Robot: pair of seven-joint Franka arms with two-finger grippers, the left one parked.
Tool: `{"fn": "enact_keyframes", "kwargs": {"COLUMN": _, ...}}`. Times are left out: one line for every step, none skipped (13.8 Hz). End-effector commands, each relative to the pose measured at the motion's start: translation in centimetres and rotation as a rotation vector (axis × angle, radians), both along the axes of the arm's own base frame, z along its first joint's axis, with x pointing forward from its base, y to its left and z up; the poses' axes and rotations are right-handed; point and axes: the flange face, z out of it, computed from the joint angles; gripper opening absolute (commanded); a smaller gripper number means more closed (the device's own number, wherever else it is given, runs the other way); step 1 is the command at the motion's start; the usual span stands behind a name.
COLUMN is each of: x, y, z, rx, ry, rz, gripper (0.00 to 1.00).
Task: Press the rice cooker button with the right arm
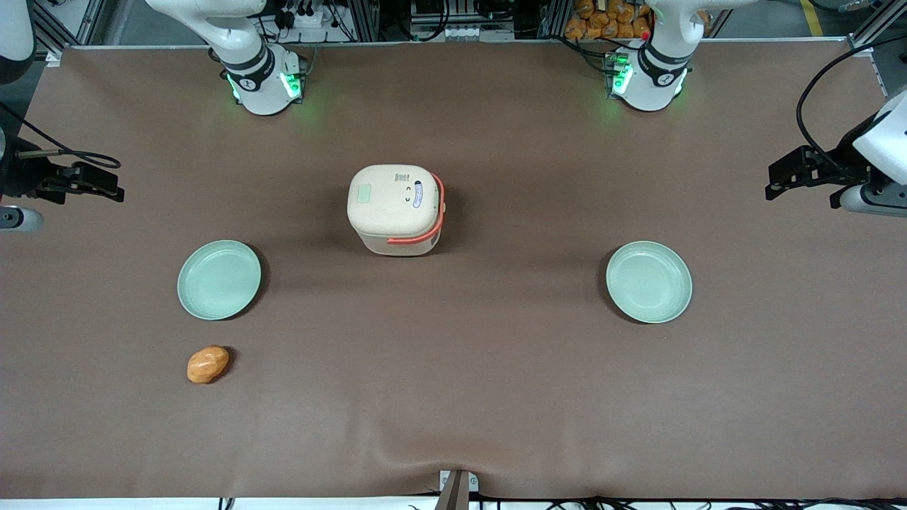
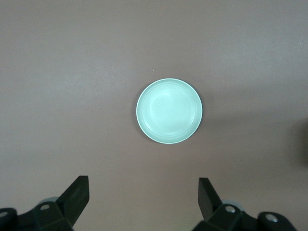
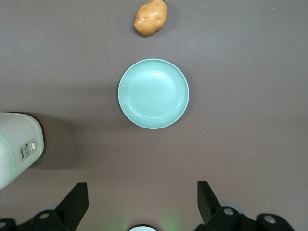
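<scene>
While the right arm (image 1: 28,177) hangs at the working arm's end of the table (image 1: 453,397), we note its gripper (image 1: 117,190) high above the brown cloth, well apart from the rice cooker (image 1: 395,210). From the right wrist view, the gripper (image 3: 142,202) has its two black fingers (image 3: 77,199) spread wide, with nothing between them.

Going across the front view, we record first the gripper at the table's edge, then a pale green plate (image 1: 219,279), which lies between the gripper and the rice cooker and a little nearer the front camera than either. An orange-brown potato (image 1: 207,364) lies near that plate, nearer the front camera still, not touching it. In the right wrist view the same plate (image 3: 153,93) sits in line with the open fingers, the potato (image 3: 150,18) just past its rim.

Next comes the rice cooker, upright at the middle of the table with its cream lid shut and the coral handle band on the side toward the parked arm. The right wrist view catches only one rounded corner of it (image 3: 17,147), bearing a small grey panel (image 3: 27,149); nothing touches it.

Last, a second green plate (image 1: 648,281) lies toward the parked arm's end; it is bare.
</scene>
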Motion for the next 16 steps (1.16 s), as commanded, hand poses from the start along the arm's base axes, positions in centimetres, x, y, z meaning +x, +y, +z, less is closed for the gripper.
{"fn": "enact_keyframes", "kwargs": {"x": -0.3, "y": -0.1, "z": 0.2, "rx": 0.002, "ry": 0.002, "rz": 0.005, "gripper": 1.00}}
{"fn": "enact_keyframes", "kwargs": {"x": -0.3, "y": 0.0, "z": 0.2, "rx": 0.000, "ry": 0.002, "rz": 0.005, "gripper": 1.00}}
{"fn": "enact_keyframes", "kwargs": {"x": -0.3, "y": 0.1, "z": 0.2, "rx": 0.000, "ry": 0.002, "rz": 0.008, "gripper": 1.00}}
{"fn": "enact_keyframes", "kwargs": {"x": -0.3, "y": 0.2, "z": 0.2, "rx": -0.001, "ry": 0.002, "rz": 0.007, "gripper": 1.00}}
{"fn": "enact_keyframes", "kwargs": {"x": -0.3, "y": 0.1, "z": 0.2, "rx": 0.000, "ry": 0.002, "rz": 0.007, "gripper": 1.00}}
{"fn": "enact_keyframes", "kwargs": {"x": -0.3, "y": 0.1, "z": 0.2, "rx": 0.000, "ry": 0.002, "rz": 0.010, "gripper": 1.00}}
{"fn": "enact_keyframes", "kwargs": {"x": -0.3, "y": 0.1, "z": 0.0, "rx": 0.001, "ry": 0.006, "rz": 0.013, "gripper": 1.00}}
{"fn": "enact_keyframes", "kwargs": {"x": -0.3, "y": 0.2, "z": -0.1, "rx": 0.003, "ry": 0.008, "rz": 0.016, "gripper": 1.00}}
{"fn": "enact_keyframes", "kwargs": {"x": -0.2, "y": 0.4, "z": 0.0, "rx": 0.002, "ry": 0.005, "rz": 0.017, "gripper": 1.00}}
{"fn": "enact_keyframes", "kwargs": {"x": -0.2, "y": 0.5, "z": -0.1, "rx": 0.002, "ry": 0.005, "rz": 0.017, "gripper": 1.00}}
{"fn": "enact_keyframes", "kwargs": {"x": -0.1, "y": 1.0, "z": 0.0, "rx": 0.002, "ry": -0.001, "rz": 0.025, "gripper": 1.00}}
{"fn": "enact_keyframes", "kwargs": {"x": 0.0, "y": 1.4, "z": -0.2, "rx": 0.004, "ry": 0.003, "rz": 0.032, "gripper": 1.00}}
{"fn": "enact_keyframes", "kwargs": {"x": 0.1, "y": 2.7, "z": -0.2, "rx": 0.008, "ry": 0.002, "rz": 0.055, "gripper": 1.00}}
{"fn": "enact_keyframes", "kwargs": {"x": 0.2, "y": 4.2, "z": -0.4, "rx": 0.009, "ry": 0.006, "rz": 0.081, "gripper": 1.00}}
{"fn": "enact_keyframes", "kwargs": {"x": 0.2, "y": 5.8, "z": -0.4, "rx": 0.009, "ry": 0.003, "rz": 0.104, "gripper": 1.00}}
{"fn": "enact_keyframes", "kwargs": {"x": 0.3, "y": 7.5, "z": -0.6, "rx": 0.019, "ry": 0.000, "rz": 0.131, "gripper": 1.00}}
